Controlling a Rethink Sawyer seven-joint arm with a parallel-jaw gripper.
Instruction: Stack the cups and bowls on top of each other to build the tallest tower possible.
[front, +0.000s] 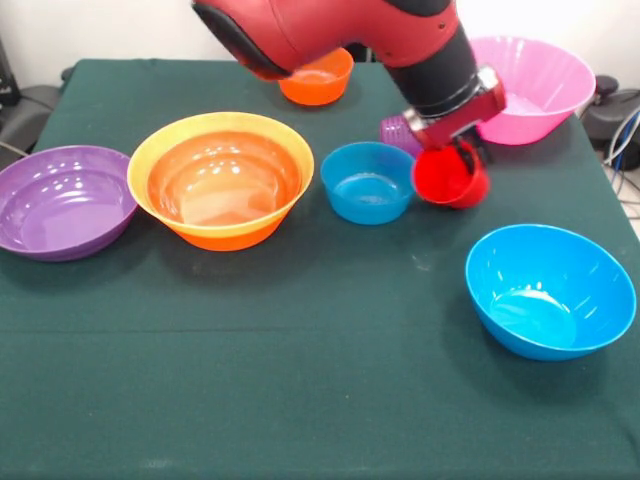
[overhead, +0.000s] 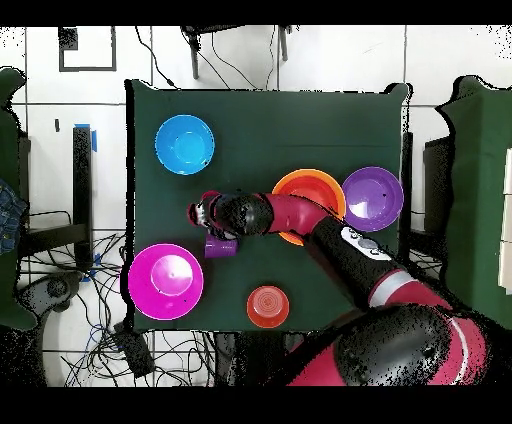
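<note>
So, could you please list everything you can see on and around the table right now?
large orange bowl: 1, yellow-rimmed with a red-orange bowl nested inside, front view left of centre.
purple bowl: 1, shallow, touching the large orange bowl's left side.
small blue bowl: 1, centre.
large blue bowl: 1, near right.
pink bowl: 1, large, far right.
small orange bowl: 1, far edge, partly behind the arm.
red cup: 1, tilted, at the gripper.
purple cup: 1, translucent, lying behind the red cup.
table: 1, dark green cloth.
cables: several, floor.
gripper: 1, on the red and black arm, holding the red cup.
</note>
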